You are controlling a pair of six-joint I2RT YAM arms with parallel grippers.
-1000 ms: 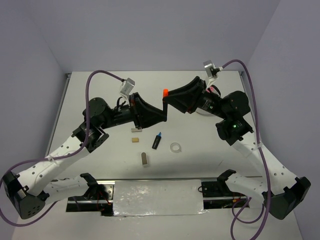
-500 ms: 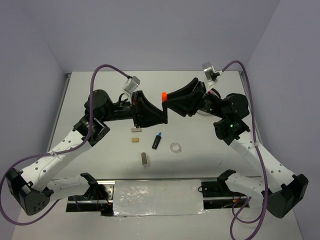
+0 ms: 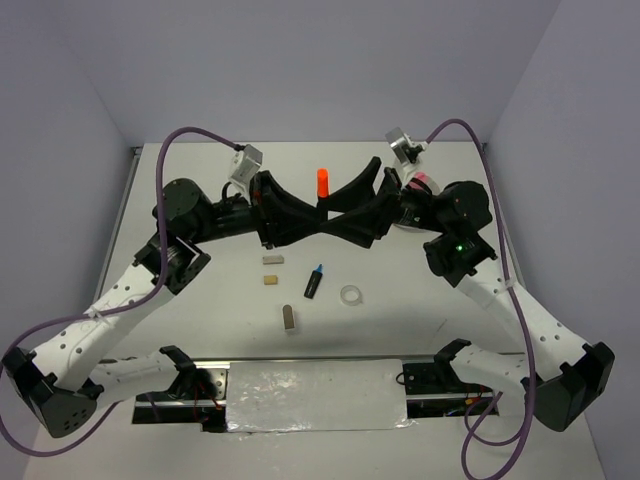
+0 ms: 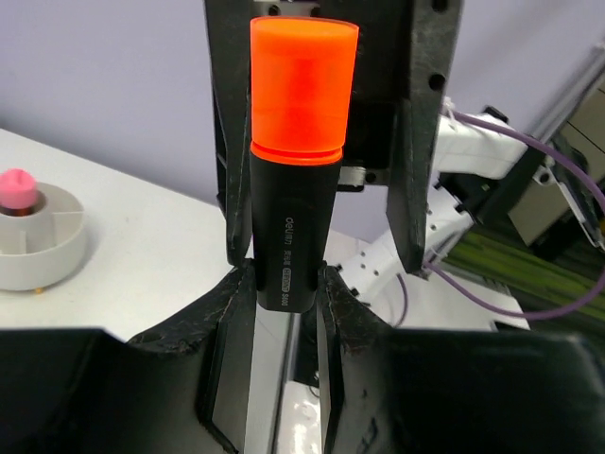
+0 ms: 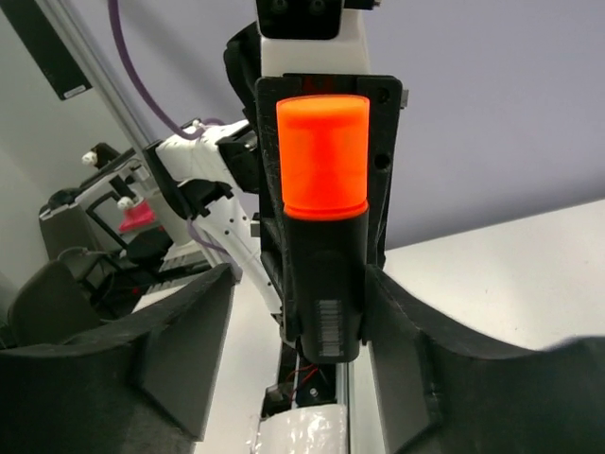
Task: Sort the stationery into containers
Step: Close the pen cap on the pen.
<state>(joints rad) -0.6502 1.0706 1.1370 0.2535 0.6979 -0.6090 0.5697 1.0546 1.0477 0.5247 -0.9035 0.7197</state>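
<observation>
A black marker with an orange cap (image 3: 322,182) stands upright in mid-air above the table's middle, where the two grippers meet. My left gripper (image 4: 282,288) is shut on its black lower barrel (image 4: 286,236). My right gripper (image 5: 301,284) is open around the same marker (image 5: 323,236): one finger (image 5: 402,326) rests against it and the other (image 5: 184,340) stands apart. In the top view the left gripper (image 3: 312,213) and the right gripper (image 3: 335,213) cross. The white divided dish (image 4: 43,251) holds the pink tube (image 4: 17,187) and is mostly hidden behind the right arm in the top view.
On the table below lie a blue-capped marker (image 3: 314,281), a clear tape ring (image 3: 351,295), a tan block (image 3: 269,281), a pale block (image 3: 272,259) and a grey block (image 3: 289,318). The arm bases and a foil-covered bar (image 3: 315,393) line the near edge.
Both grippers have shifted slightly left and now overlap around the orange-capped marker. The marker has shifted slightly left and up and stands more upright.
</observation>
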